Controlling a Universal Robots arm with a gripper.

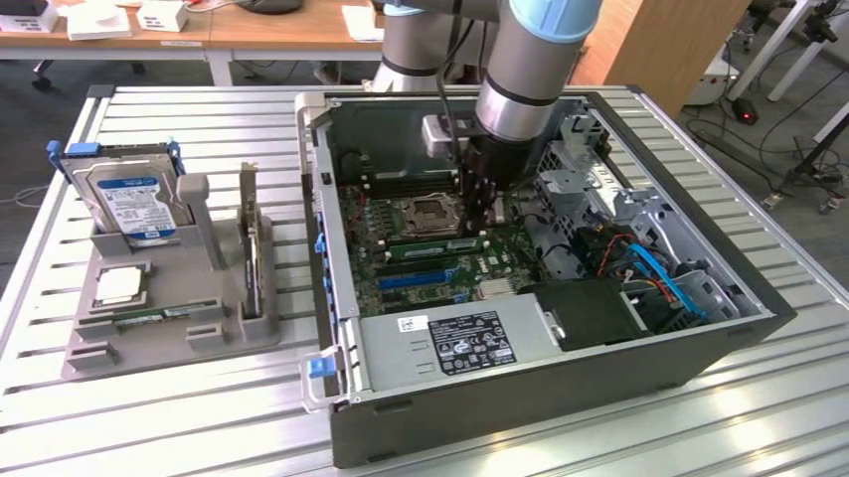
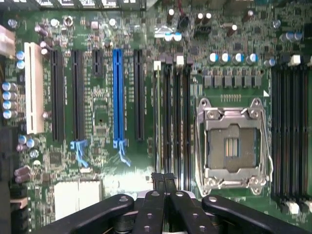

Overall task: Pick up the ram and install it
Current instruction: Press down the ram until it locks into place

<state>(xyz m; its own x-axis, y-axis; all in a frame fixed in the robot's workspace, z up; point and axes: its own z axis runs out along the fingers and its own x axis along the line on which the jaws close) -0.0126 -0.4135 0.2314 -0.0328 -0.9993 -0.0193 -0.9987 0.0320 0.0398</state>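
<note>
One open computer case (image 1: 531, 417) lying on slatted table (image 1: 743, 417), near its far edge, motherboard (image 2: 97, 97) facing up. Arm reaching down into case. Gripper (image 2: 163, 179) hanging over memory slots beside CPU socket (image 2: 233, 146), fingers pressing together, nothing showing between them. Ram (image 1: 427, 245) sitting in slot at socket's near side, just below and toward case front from claw tips; long axis running along slot, parallel to socket edge. Whether it is fully seated: cannot tell.
</note>
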